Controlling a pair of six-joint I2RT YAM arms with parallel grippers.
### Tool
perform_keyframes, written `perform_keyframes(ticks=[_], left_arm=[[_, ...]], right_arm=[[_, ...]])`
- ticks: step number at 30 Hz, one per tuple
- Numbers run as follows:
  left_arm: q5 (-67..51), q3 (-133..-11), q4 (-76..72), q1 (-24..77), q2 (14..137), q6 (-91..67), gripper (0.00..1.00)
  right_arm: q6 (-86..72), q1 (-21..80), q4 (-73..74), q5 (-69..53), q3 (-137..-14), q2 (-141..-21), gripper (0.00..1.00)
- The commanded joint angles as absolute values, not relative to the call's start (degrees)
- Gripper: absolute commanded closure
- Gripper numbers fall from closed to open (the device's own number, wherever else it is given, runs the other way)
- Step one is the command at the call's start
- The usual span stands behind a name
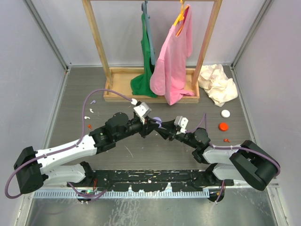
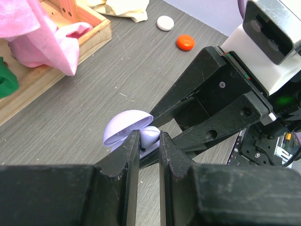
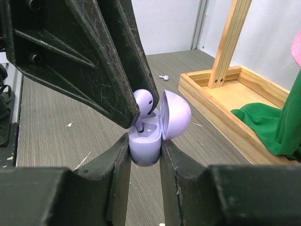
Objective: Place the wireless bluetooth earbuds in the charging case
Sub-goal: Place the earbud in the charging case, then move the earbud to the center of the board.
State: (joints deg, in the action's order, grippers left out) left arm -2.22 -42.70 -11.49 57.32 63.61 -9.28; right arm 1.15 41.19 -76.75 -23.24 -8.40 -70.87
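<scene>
The right hand (image 3: 145, 148) clenches the lilac case (image 3: 146, 154), lid open, over mid-counter (image 1: 141, 155). The left hand (image 2: 149, 137) pinches an earbud (image 3: 143, 100) at the case's mouth, and its fingers crowd the opening. To the right lie a red cap (image 1: 223, 126) and a white cap (image 1: 225, 113). Behind stands a rack (image 1: 120, 84) with a pink shirt (image 1: 174, 61) and a green shirt (image 1: 146, 82).

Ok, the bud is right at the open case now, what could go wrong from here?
1. The earbud is pinched only at the tips of the left gripper and looks tilted over its socket; pushing might jam it or pop it loose.
2. The charging case is gripped only by its base in the right gripper, so a push could twist it.
3. The left finger sits close to the open lid and might knock it shut.
</scene>
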Motion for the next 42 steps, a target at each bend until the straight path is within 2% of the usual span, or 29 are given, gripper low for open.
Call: perform_keyframes(ticks=[1, 9, 19, 27, 35, 42], left_arm=[[-1.5, -44.3, -12.3, 57.5, 62.7, -7.9, 0.86], [-2.2, -45.2, -12.7, 57.5, 64.5, -9.3, 0.77], [-1.3, -45.1, -12.2, 57.5, 62.8, -10.6, 0.54], [5.4, -46.8, -5.5, 57.4, 58.8, -12.1, 0.4], [17.5, -50.2, 5.8, 56.6, 57.2, -13.1, 0.31], [19.8, -51.9, 13.8, 48.6, 59.1, -17.7, 0.29]], right_arm=[[0.7, 41.5, -82.4, -23.8, -8.7, -70.7, 0.87], [0.6, 41.5, -82.5, -23.9, -8.8, -71.0, 0.87], [0.4, 41.5, -82.6, -23.9, -8.9, -71.4, 0.87], [0.8, 41.5, -82.5, -23.1, -8.9, -71.9, 0.87], [1.2, 41.5, -82.6, -22.0, -8.9, -73.1, 0.87], [1.9, 41.5, -82.6, -21.0, -9.0, -74.3, 0.87]])
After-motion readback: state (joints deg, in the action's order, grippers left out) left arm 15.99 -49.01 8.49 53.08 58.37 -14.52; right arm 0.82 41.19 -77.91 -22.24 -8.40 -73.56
